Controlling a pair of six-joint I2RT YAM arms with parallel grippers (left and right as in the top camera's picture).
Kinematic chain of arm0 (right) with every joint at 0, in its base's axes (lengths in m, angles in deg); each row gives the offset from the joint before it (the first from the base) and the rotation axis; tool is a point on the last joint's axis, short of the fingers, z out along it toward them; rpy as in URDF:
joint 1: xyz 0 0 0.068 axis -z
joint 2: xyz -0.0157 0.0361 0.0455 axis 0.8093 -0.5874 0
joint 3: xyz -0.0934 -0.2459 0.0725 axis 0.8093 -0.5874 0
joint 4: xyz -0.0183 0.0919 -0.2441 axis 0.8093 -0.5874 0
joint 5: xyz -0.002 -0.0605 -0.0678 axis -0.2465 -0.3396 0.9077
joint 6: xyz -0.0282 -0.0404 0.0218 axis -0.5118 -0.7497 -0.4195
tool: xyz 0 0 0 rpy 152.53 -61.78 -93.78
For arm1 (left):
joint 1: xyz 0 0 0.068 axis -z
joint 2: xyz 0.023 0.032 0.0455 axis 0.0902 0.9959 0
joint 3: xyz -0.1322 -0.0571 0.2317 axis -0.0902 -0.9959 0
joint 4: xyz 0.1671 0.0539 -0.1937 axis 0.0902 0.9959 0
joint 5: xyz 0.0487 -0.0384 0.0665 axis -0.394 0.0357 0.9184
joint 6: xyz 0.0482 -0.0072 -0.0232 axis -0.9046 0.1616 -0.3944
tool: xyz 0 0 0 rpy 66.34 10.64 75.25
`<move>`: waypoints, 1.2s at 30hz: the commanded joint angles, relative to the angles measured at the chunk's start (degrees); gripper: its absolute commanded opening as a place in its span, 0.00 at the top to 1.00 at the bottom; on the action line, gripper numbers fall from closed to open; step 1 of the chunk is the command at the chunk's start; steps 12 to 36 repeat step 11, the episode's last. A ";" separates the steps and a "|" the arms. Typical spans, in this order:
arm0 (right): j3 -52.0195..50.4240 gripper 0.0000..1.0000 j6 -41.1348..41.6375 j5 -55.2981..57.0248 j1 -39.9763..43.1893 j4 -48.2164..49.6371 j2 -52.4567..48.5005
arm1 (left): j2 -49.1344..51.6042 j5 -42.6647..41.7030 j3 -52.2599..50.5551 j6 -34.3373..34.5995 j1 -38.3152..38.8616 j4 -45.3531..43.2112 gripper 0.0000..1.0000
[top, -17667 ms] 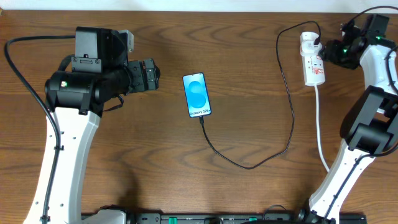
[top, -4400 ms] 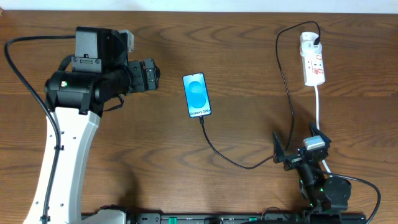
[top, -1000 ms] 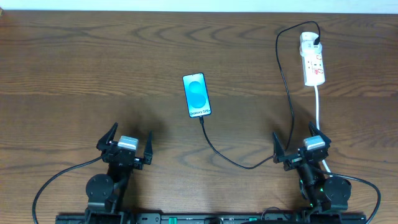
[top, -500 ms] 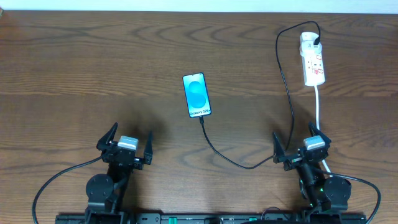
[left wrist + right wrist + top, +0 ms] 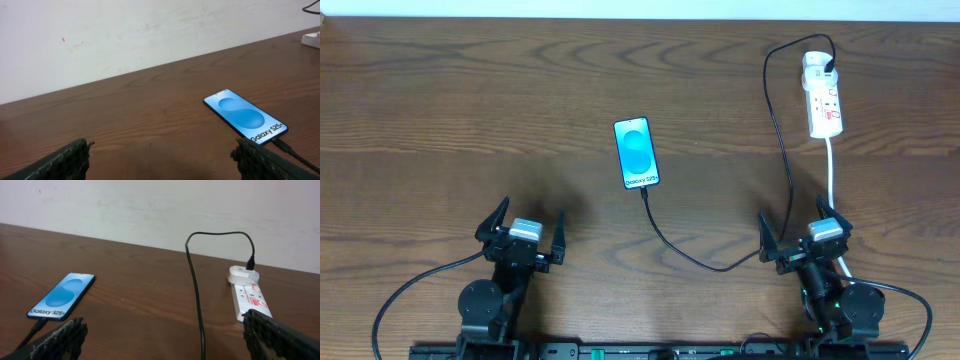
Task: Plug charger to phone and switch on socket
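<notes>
Now: left gripper and right gripper sit with jaws spread, holding nothing, at the near edge of the table. Phone lies well ahead, between them, screen lit. Charger tip meets the phone's near end. Socket lies far ahead of right gripper.

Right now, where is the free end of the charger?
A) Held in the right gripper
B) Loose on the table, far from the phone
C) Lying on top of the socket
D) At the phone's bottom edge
D: the charger runs across the table and its tip meets the bottom edge of the phone, as the overhead and left wrist views both show.
</notes>
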 commanded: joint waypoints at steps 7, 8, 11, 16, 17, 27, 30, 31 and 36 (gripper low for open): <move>-0.07 0.01 0.70 0.07 -0.33 -0.33 0.24 | 0.02 0.28 -1.36 -0.96 -0.28 1.36 0.07; -0.07 0.01 0.70 0.07 -0.33 -0.33 0.24 | 0.02 0.28 -1.33 -0.96 -0.28 1.36 0.07; -0.07 0.01 0.70 0.07 -0.33 -0.33 0.24 | 0.02 0.28 -1.36 -0.96 -0.28 1.36 0.07; -0.07 0.01 0.70 0.07 -0.33 -0.33 0.24 | 0.02 0.28 -1.36 -0.96 -0.28 1.36 0.07; -0.07 0.01 0.70 0.07 -0.33 -0.33 0.24 | 0.02 0.28 -1.36 -0.96 -0.28 1.36 0.07; -0.07 0.01 0.70 0.07 -0.33 -0.33 0.24 | 0.02 0.28 -1.36 -0.96 -0.28 1.36 0.07; -0.07 0.01 0.70 0.07 -0.33 -0.33 0.24 | 0.02 0.28 -1.36 -0.96 -0.28 1.36 0.07; -0.07 0.01 0.70 0.07 -0.33 -0.33 0.24 | 0.02 0.28 -1.36 -0.96 -0.28 1.36 0.07; -0.07 0.01 0.70 0.07 -0.33 -0.33 0.24 | 0.02 0.28 -1.36 -0.96 -0.28 1.36 0.07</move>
